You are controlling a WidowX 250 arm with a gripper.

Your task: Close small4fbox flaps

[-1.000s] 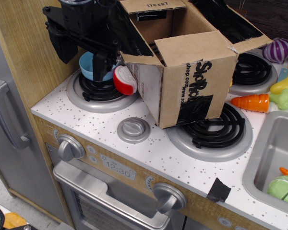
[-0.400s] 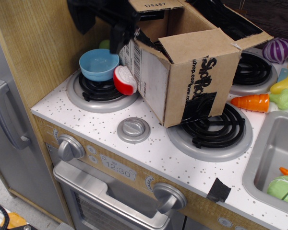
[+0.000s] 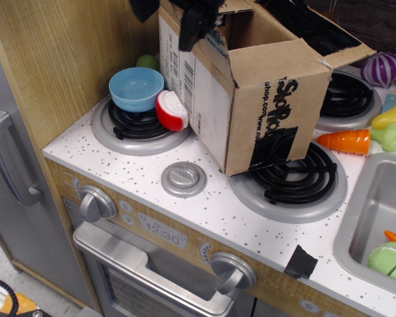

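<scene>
Here, the brown box (image 3: pixel 251 99) sits on the white desk (image 3: pixel 204 205), partly on a black burner (image 3: pixel 297 181), just beside the blue bowl (image 3: pixel 136 88). Its flaps (image 3: pixel 277 56) are open. The black pincer (image 3: pixel 195 23) is at the box's top left edge, but I cannot tell if it is pinching.

the end effector (image 3: pixel 197 20) is blurred and cropped by the top edge, its jaws unreadable.
</scene>
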